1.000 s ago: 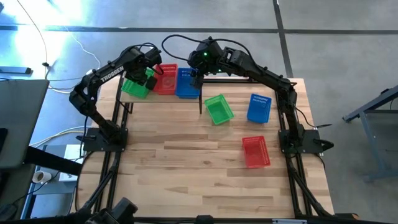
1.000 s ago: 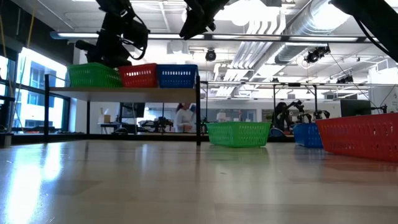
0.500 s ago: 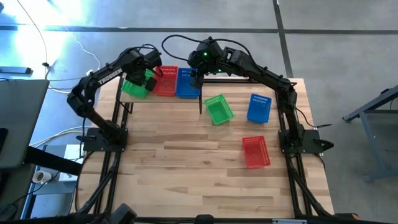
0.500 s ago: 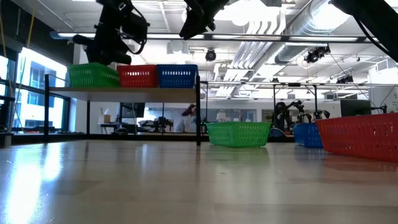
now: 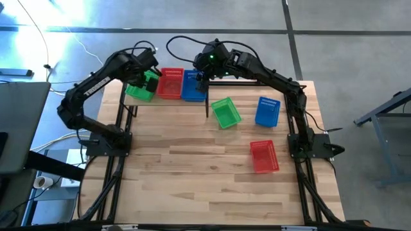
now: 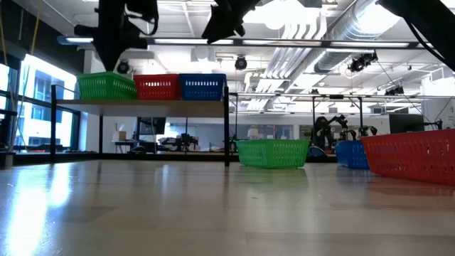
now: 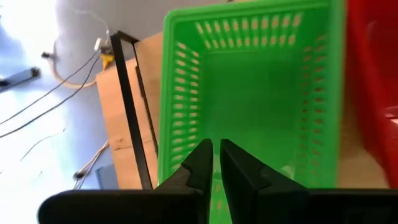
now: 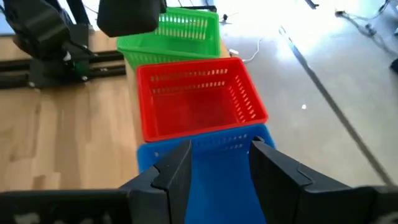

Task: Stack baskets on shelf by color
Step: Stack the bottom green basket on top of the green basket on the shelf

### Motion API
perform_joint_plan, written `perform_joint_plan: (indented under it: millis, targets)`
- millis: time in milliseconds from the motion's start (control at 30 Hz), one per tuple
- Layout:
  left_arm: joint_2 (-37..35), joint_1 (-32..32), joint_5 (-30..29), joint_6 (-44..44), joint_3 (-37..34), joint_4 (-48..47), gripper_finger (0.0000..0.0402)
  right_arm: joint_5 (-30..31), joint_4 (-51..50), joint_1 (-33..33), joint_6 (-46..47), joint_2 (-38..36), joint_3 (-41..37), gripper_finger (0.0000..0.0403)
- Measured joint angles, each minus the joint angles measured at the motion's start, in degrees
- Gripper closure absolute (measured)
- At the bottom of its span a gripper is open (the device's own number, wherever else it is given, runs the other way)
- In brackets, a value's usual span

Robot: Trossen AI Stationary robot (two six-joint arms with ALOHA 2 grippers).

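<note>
On the shelf (image 6: 142, 105) at the far left of the table, a green basket (image 5: 140, 88), a red basket (image 5: 170, 83) and a blue basket (image 5: 192, 87) stand side by side on their bottoms. My left gripper (image 7: 216, 152) hangs shut above the green basket (image 7: 249, 93) with nothing in it and shows with its tip just at the basket's rim in the low view (image 6: 116, 62). My right gripper (image 8: 217, 162) is open and hovers above the blue basket (image 8: 205, 168), clear of it in the low view (image 6: 219, 30).
Three more baskets sit on the tabletop right of the shelf: a green one (image 5: 226, 112), a blue one (image 5: 268, 110) and a red one (image 5: 264, 156). The shelf's black post (image 6: 227, 131) stands beside the green one. The near half of the tabletop (image 5: 192, 186) is bare wood except where the red basket reaches into it.
My left gripper has risen from just above the green basket and drawn back toward the table's left edge. The green basket stays on the shelf.
</note>
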Motion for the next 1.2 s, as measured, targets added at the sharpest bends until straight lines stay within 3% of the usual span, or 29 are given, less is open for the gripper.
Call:
perform_joint_plan:
  millis: [100,233,300,1200]
  targets:
    - [-2.9,-1.5,1.6,0.3,0.0,1.4,0.0378,0.2,0.0,0.4,2.2,0.0,0.0,0.0257]
    - [-6.0,-3.5,10.8,3.0,0.0,6.3,0.0378,1.3,0.0,1.0,3.0,0.0,0.0,0.0257]
    - [-6.3,-4.4,12.6,3.5,0.0,8.7,0.0378,1.6,0.0,1.0,3.1,0.0,0.0,0.0257]
    - [2.6,-4.2,11.8,2.3,0.0,10.7,0.0401,1.8,0.0,1.0,5.3,0.0,0.0,0.0257]
